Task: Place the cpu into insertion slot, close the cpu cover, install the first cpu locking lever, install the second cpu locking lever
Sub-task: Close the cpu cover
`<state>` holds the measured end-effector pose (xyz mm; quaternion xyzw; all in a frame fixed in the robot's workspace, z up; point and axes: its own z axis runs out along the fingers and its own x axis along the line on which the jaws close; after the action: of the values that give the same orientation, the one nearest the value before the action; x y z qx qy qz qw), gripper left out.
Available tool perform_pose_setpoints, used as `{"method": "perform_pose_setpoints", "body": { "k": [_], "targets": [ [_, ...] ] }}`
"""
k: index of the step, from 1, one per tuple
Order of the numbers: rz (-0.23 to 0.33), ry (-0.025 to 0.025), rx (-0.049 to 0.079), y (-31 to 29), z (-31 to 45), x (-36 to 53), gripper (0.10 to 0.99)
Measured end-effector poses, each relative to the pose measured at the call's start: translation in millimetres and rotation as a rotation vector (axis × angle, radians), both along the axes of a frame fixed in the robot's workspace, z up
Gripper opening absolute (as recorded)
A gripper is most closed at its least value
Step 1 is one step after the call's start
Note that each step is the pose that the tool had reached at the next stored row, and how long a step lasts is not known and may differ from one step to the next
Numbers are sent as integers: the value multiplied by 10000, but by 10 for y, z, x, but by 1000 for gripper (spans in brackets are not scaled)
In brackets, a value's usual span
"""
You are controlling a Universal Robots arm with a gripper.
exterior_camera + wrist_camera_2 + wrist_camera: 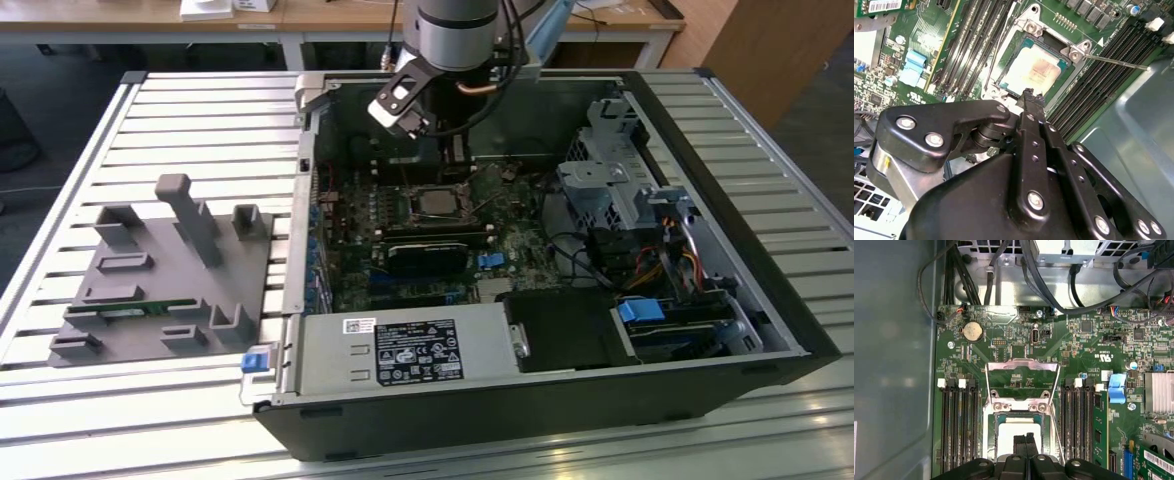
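cpu (1004,432) in insertion slot (1019,415) | memory slots (959,425) either side | hand (1025,437) above

My exterior view looks steeply down from afar over the open computer case (534,420). Both wrist views peer closely past my gripper (1025,439) at the insertion slot (1019,416), shared by all three.

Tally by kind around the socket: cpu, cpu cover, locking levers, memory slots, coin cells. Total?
cpu: 1
cpu cover: 1
locking levers: 2
memory slots: 8
coin cell: 1
Total: 13
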<state>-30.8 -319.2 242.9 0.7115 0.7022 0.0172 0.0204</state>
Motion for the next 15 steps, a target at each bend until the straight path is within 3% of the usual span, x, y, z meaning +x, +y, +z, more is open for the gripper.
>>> {"method": "perform_pose_setpoints", "body": {
  "k": [4,12,15],
  "targets": [
    [2,-1,4,0,46,1,106],
    [1,1,12,0,284,1,106],
    [4,-1,16,-9,295,1,106]
  ]
}}
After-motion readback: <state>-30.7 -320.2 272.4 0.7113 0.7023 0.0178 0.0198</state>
